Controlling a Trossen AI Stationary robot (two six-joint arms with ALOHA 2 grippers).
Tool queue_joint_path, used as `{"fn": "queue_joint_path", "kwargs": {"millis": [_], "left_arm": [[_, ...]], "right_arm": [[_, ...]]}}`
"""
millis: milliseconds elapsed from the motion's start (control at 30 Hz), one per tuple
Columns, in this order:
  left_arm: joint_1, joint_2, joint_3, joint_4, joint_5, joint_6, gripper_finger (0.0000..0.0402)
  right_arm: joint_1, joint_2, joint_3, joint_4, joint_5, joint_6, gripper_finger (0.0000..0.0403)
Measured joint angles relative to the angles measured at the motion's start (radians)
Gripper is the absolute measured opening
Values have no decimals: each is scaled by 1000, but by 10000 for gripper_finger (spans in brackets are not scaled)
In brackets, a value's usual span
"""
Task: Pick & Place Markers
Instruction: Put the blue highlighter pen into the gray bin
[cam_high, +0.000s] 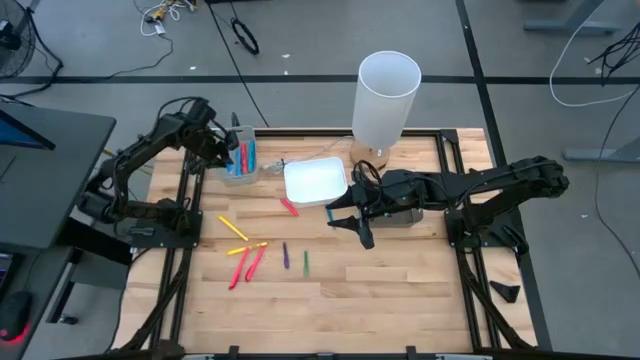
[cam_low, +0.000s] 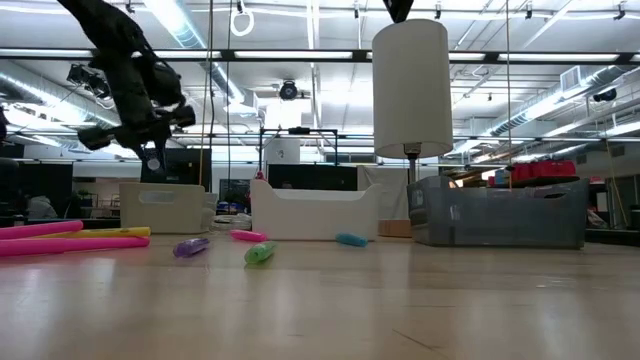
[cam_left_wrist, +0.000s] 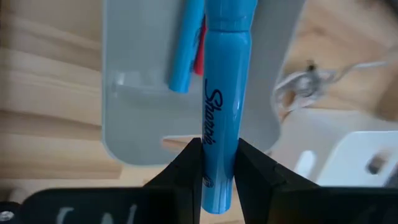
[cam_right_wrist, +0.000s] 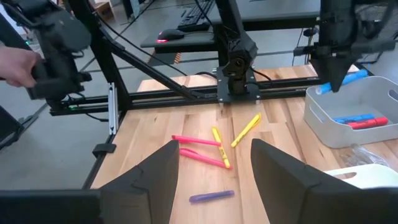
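A blue marker (cam_left_wrist: 221, 118) was pinched between the fingers of the left gripper (cam_left_wrist: 214, 171), held just above the grey tray (cam_left_wrist: 134, 93) at the worktop's (cam_high: 400, 290) far left, where a second blue marker (cam_left_wrist: 185, 46) and a red one already lay. The step in hand was judged to be the placing: the next move called for lowering slightly and spreading the fingers so the marker dropped inside the tray walls. The remaining markers (cam_high: 250, 255), in yellow, pink, purple, green and blue, lay loose on the worktop, well apart from the tray. The right gripper (cam_high: 362, 232) waited beside the white tray (cam_high: 315, 181), fingers spread and holding nothing.
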Motion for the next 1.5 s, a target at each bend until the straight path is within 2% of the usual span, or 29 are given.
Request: {"fn": "queue_joint_path", "kwargs": {"millis": [167,300,533,667,1000,1500], "left_arm": [[0,143,66,-4,-12,50,72],[0,261,170,-35,-58,99,72],[4,457,381,-247,-194,222,72],[3,515,456,-347,-267,252,72],[-5,520,456,-364,-305,249,72],[-54,520,240,-109,-328,165,71]], "right_arm": [[0,0,0,0,0,0,199],[0,0,0,-1,0,0,199],[-1,0,0,-36,0,0,199],[-10,0,0,-42,0,0,199],[-15,0,0,-44,3,0,199],[-15,0,0,-45,0,0,199]]}}
